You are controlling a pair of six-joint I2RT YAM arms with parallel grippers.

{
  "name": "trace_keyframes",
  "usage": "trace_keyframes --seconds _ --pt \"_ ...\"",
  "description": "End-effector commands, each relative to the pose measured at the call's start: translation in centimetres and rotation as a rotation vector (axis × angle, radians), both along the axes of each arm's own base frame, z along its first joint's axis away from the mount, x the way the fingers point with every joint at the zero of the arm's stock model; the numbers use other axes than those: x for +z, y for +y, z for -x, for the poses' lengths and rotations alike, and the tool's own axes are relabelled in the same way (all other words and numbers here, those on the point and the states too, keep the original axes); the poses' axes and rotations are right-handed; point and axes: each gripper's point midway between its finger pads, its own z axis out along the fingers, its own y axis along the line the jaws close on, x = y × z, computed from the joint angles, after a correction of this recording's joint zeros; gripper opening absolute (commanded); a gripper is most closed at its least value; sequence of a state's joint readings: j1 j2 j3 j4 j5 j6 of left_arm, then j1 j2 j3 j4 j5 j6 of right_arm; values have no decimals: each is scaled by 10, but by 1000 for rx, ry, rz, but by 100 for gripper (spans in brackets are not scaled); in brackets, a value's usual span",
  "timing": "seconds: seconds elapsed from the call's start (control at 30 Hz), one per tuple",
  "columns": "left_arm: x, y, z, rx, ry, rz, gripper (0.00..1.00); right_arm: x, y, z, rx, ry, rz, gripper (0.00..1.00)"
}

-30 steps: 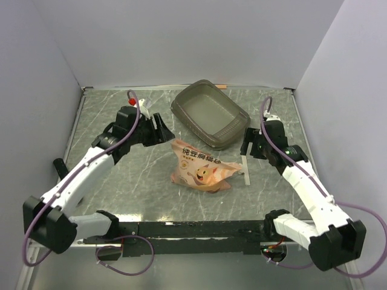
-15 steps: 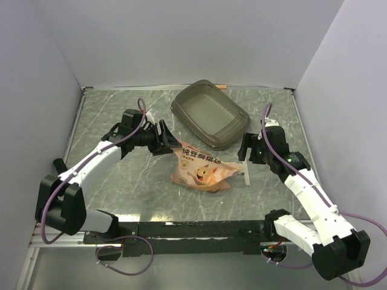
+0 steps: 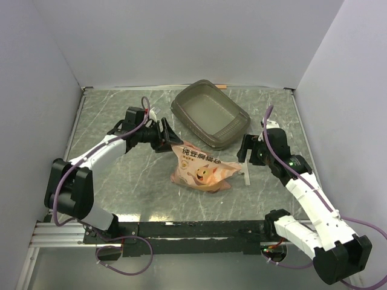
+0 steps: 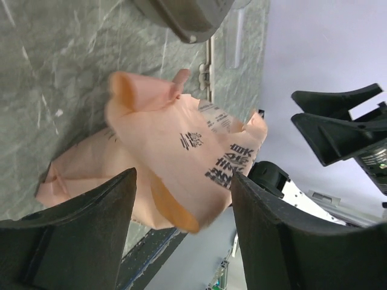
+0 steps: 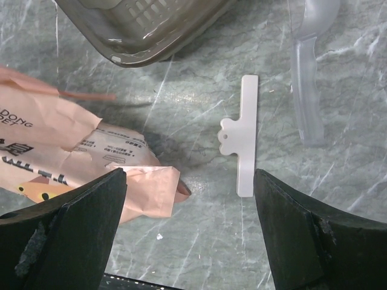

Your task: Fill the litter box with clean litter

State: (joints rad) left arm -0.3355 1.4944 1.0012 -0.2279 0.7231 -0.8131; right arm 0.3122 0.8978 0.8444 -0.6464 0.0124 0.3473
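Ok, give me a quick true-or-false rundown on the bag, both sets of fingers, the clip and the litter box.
1. The bag lies on the table, outside the litter box. True.
2. The left fingers are shut on the bag. False: they stand open at the bag's end, not gripping it.
3. A white clip lies on the table to the right of the bag. True.
4. The litter box holds a tall heap of litter. False: no heap shows inside.
5. The right fingers hold the clip. False: they are open and hold nothing.
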Motion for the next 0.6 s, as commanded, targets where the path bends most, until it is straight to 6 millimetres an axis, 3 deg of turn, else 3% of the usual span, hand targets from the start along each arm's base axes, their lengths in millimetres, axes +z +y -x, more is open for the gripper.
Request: trace_keyframes --seconds 0.0,0.43,0.57 --pt "31 -7 -20 -54 -130 94 68 5 5 -1 17 -33 -17 92" --pt "39 -20 -10 -214 -184 292 56 2 11 2 53 -24 -24 91" --pt "39 -21 -3 -260 -191 312 42 4 14 1 63 -21 -29 90"
